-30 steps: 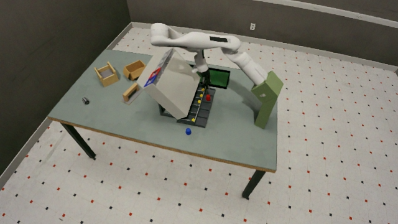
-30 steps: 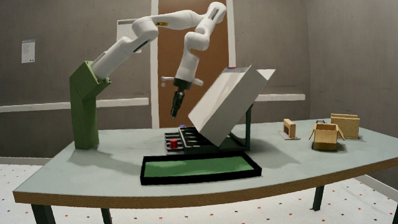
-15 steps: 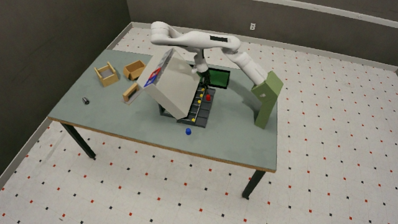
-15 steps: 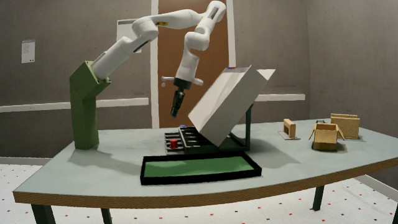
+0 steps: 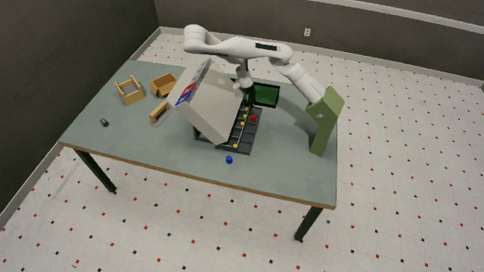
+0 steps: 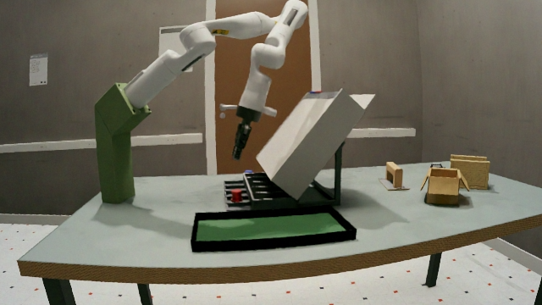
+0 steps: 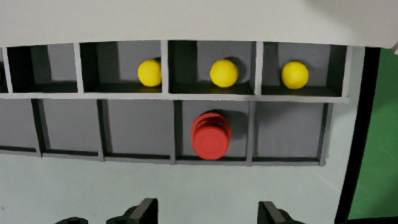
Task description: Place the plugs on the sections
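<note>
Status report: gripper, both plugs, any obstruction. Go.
Gripper open, empty, hovering above the sections. Red plug on a flat front section, marble behind it. Blue plug on the table, unplaced. Tilted white box overhanging part of the board.

The smooth white jointed robot arm (image 6: 254,89) has rounded tubular links. It rises from an angular olive-green pedestal (image 6: 113,144) on the table (image 6: 127,250). 1 link carries a black rectangular panel on top (image 5: 267,47), another a small yellow-and-black label (image 6: 220,32). A white crossbar sits at the wrist, above the narrow black gripper (image 6: 239,146) with 2 dark fingers.
</note>
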`<state>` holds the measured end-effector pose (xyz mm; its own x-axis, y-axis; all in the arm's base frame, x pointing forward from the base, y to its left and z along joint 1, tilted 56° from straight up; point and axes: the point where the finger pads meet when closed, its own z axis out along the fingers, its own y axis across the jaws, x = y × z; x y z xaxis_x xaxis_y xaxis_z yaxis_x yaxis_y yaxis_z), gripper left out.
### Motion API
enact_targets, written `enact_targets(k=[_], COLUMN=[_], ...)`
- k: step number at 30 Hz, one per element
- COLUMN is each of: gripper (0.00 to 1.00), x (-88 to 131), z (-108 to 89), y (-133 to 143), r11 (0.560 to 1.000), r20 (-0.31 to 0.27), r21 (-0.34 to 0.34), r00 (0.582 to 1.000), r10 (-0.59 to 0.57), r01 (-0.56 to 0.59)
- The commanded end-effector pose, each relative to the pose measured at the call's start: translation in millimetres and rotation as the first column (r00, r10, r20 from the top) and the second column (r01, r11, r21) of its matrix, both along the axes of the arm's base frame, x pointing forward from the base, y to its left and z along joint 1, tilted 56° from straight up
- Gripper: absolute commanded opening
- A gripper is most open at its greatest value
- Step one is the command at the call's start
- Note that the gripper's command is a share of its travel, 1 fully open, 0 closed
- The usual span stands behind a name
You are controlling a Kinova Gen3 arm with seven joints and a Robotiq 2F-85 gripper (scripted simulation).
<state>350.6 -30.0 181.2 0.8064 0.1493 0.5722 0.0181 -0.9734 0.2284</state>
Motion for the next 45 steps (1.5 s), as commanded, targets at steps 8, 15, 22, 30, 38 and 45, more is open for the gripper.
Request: enact_targets(k=[8, 15, 22, 30, 38, 45], gripper=[0.65, 0.65, 0.65, 0.70, 0.70, 0.70], x=[-0.9, -0.9, -0.9, -0.1, -0.1, -0.1], z=[-1.0, -1.0, -1.0, -0.3, -0.3, -0.3], y=[-0.2, -0.2, -0.2, -0.1, -0.1, -0.1], r11=[0.998, 0.999, 0.999, 1.000, 1.000, 1.000], r20=[0.270, 0.270, 0.270, 0.000, 0.000, 0.000], r21=[-0.015, -0.015, -0.015, 0.000, 0.000, 0.000], r00=[0.961, 0.961, 0.961, 1.000, 1.000, 1.000], r10=[0.055, 0.055, 0.055, -0.001, -0.001, -0.001], r01=[-0.053, -0.053, -0.053, 0.001, 0.001, 0.001])
